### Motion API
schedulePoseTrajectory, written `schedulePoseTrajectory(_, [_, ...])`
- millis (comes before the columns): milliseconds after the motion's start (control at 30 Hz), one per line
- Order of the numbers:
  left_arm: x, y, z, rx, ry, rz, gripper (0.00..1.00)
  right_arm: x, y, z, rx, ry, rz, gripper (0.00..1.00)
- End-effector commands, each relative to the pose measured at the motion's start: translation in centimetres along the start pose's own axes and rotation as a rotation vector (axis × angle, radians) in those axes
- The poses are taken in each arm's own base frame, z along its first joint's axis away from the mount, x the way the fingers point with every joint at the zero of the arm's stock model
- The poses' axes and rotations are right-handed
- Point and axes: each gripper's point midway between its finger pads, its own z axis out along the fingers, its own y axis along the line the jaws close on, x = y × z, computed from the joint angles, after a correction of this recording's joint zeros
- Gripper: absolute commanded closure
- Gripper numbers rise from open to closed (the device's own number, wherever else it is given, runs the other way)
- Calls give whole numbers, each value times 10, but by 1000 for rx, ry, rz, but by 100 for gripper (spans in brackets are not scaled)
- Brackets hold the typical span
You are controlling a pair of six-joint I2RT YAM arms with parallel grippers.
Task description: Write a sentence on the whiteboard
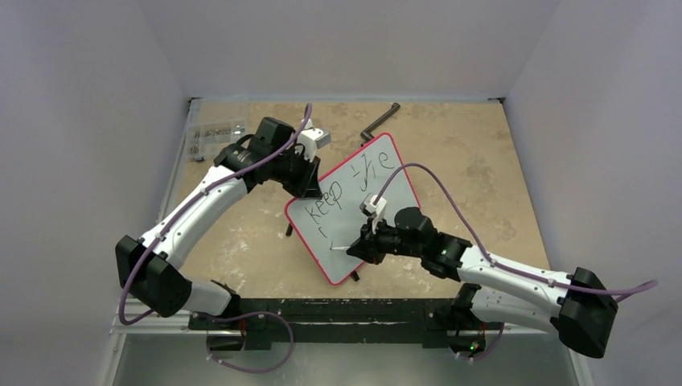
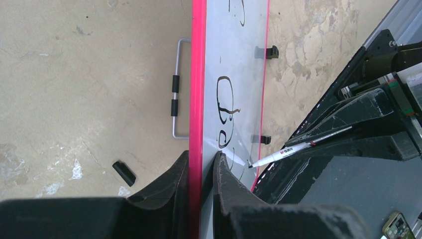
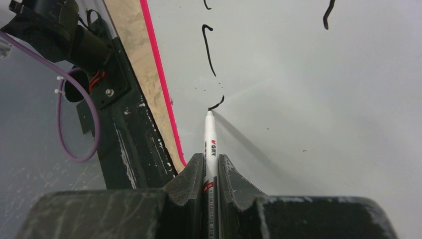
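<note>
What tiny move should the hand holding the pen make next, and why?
Probably the right hand should drag the marker onward to finish the letter: its tip sits at a short unfinished stroke below "keep the", while the left hand clamps the whiteboard rim.

Red-rimmed whiteboard with sentence "keep the"

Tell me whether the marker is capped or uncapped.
Uncapped: the marker shows a bare tip resting on the whiteboard at the end of a black stroke.
</note>
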Motion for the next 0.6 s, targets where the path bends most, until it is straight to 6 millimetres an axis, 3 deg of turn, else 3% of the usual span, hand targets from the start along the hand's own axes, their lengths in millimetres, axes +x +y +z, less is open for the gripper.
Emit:
schedulePoseTrajectory(0, [44,74,-9,-354,178,53,100,-31,13,3,-42,-52,-39,100])
schedulePoseTrajectory(333, [45,74,-10,-356,179,54,100,-79,31,2,-86,-137,-92,100])
schedulePoseTrajectory(567, [44,74,-11,-358,174,53,100,-74,30,9,-91,-120,-86,100])
